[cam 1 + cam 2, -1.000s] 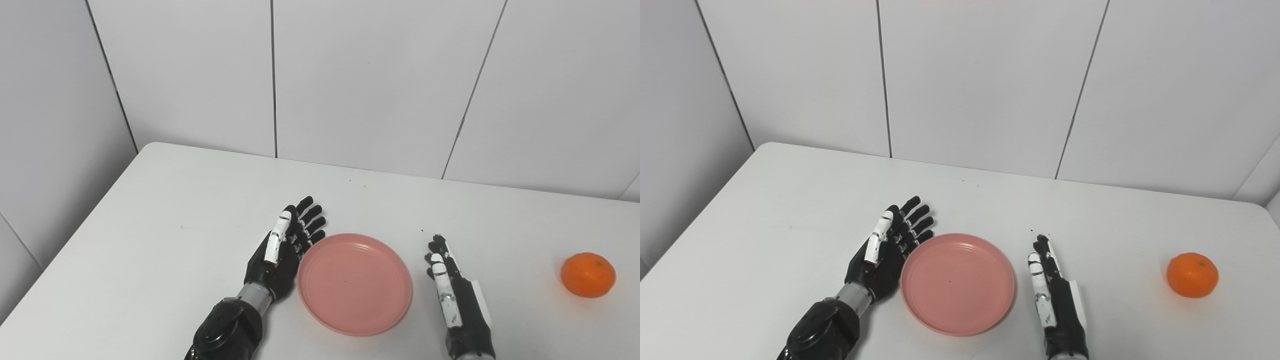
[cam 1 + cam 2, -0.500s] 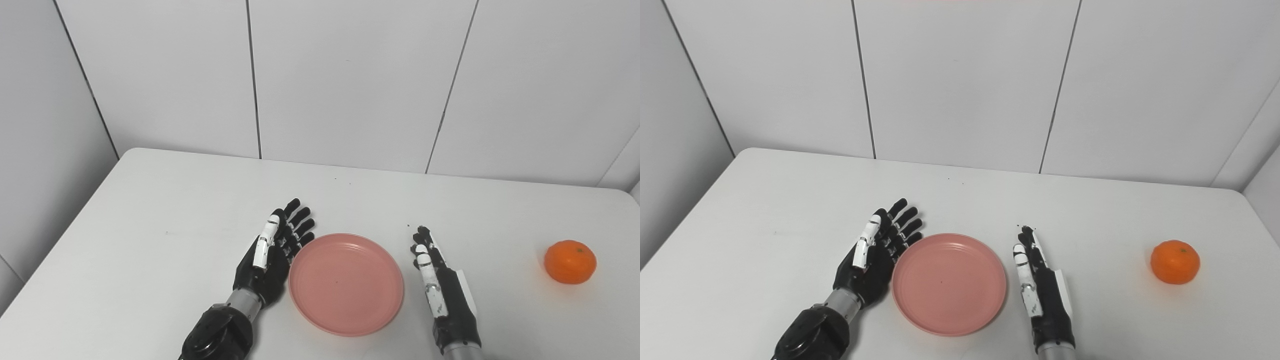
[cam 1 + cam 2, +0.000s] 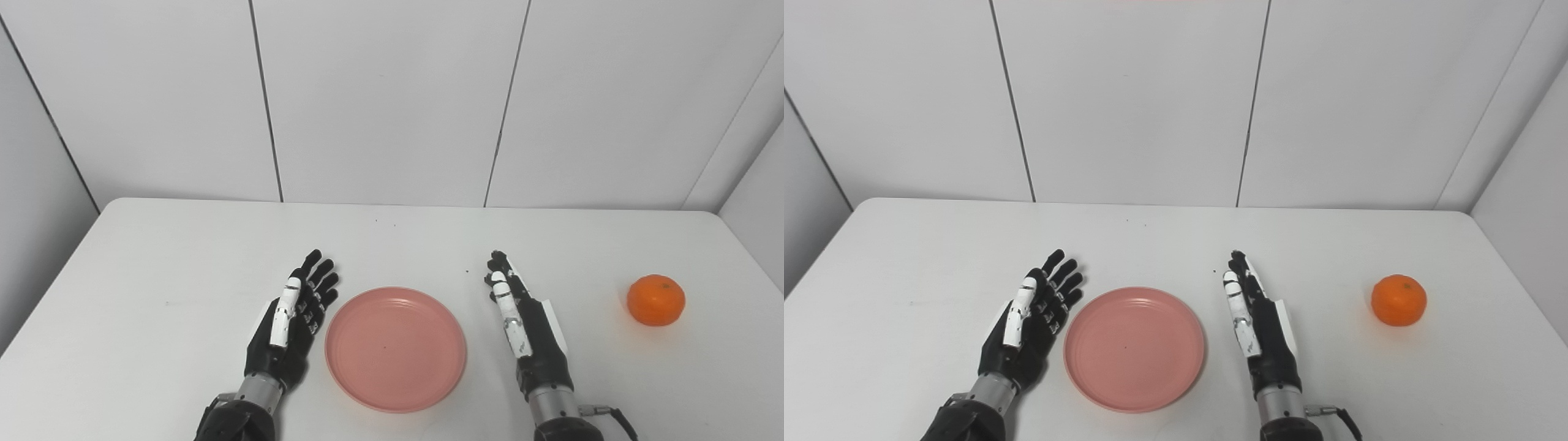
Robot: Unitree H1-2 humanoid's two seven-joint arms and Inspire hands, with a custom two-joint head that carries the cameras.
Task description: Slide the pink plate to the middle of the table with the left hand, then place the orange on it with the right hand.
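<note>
Left eye view, one pink plate (image 3: 395, 349), one orange (image 3: 655, 299), left robot hand (image 3: 291, 324) and right robot hand (image 3: 527, 324) released

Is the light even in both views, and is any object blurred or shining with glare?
Left eye view: soft, even light; the round pink plate and the orange fruit are sharp, with faint shadows. Right eye view: the same, with no strong glare on the white table; a faint pink tint at the top edge.

We only get both arms from about the wrist up; the bottom edge chops off the rest. The table (image 3: 153, 257) loses its near edge and both near corners too. We can tell the left hand (image 3: 288, 327) doesn't actually touch the pink plate (image 3: 395, 349) rim.
</note>
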